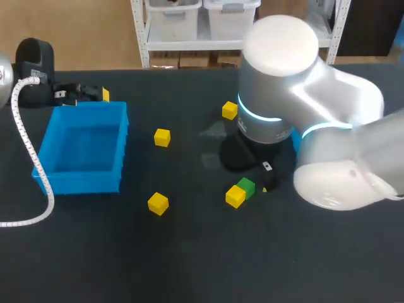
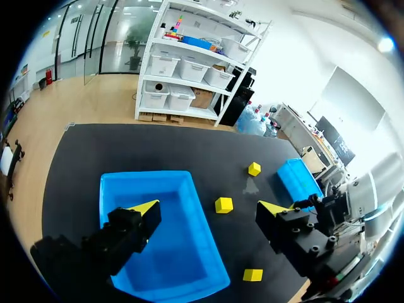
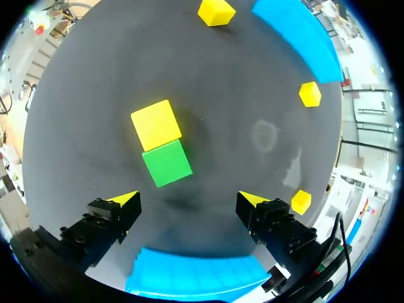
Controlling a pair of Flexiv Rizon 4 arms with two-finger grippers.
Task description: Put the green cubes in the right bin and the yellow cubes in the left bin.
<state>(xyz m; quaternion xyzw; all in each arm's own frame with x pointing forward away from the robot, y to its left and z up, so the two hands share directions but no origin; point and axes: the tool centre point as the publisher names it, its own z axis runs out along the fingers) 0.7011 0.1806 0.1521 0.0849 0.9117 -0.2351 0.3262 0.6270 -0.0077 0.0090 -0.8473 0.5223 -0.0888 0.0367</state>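
The right jaws stand wide open and hold nothing, hanging low over the dark worktop (image 1: 189, 265). Just ahead of them the green cube (image 3: 166, 163) lies flat on the worktop. Its far side touches the paired yellow cube (image 3: 156, 124). An edge of the right bin (image 3: 196, 274) shows beneath these jaws. In the head view the right arm (image 1: 315, 126) covers nearly all of that bin, leaving only a sliver of blue beside its base.

The far yellow cube (image 1: 230, 110) sits alone toward the back of the worktop, near the right arm. The middle yellow cube (image 1: 162, 137) lies between the arm and the left bin (image 1: 85, 148), a little closer to the bin. The near yellow cube (image 1: 158, 203) rests toward the front, apart from the bin's front corner.

The left jaws are also spread wide and hold nothing. They hang by the far rim of the left bin, whose blue floor shows below the two fingers in the left wrist view. The left arm (image 1: 31, 69) comes in at the back left corner, and a white coiled cable (image 1: 28, 158) trails past the bin's outer side.
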